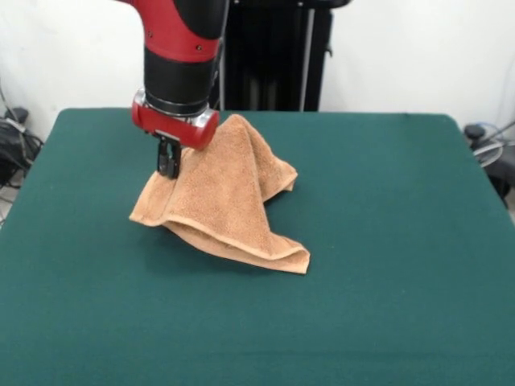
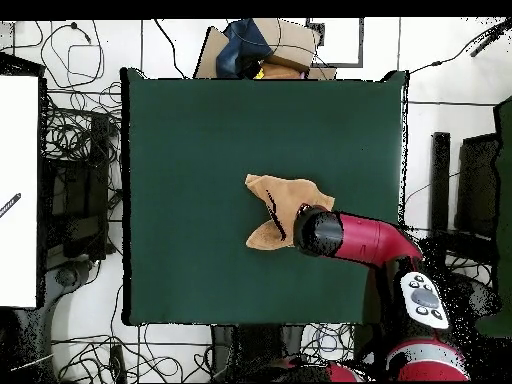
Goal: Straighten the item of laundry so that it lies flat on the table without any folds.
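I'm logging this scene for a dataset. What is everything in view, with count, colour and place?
towel: one, orange-brown, bunched in folds and partly lifted, near the table's middle.
table: one, dark green, filling most of both views.
cables: many, black, on the floor around the table.
boxes: a few, brown, with a dark blue thing, beyond one table edge in the overhead view.
arm: one, red and black, over the towel.
tool: one, black, at the towel's raised edge.
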You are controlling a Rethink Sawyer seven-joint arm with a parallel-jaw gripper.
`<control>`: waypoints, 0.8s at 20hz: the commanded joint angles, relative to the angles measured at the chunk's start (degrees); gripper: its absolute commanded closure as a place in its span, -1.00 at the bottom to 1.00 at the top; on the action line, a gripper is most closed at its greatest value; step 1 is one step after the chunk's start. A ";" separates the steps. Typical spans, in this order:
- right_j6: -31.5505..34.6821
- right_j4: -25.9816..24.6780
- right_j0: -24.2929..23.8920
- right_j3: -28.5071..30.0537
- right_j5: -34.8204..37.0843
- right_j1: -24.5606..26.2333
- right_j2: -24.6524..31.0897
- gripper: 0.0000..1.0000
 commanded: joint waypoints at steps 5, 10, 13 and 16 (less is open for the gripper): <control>13.39 7.08 3.10 6.60 -1.77 3.36 3.11 1.00; 14.85 9.77 5.47 6.94 -2.18 3.91 2.09 1.00; 15.78 11.63 7.35 6.93 -2.19 4.28 1.18 1.00; 17.40 13.49 9.91 6.99 -2.82 4.60 -0.17 1.00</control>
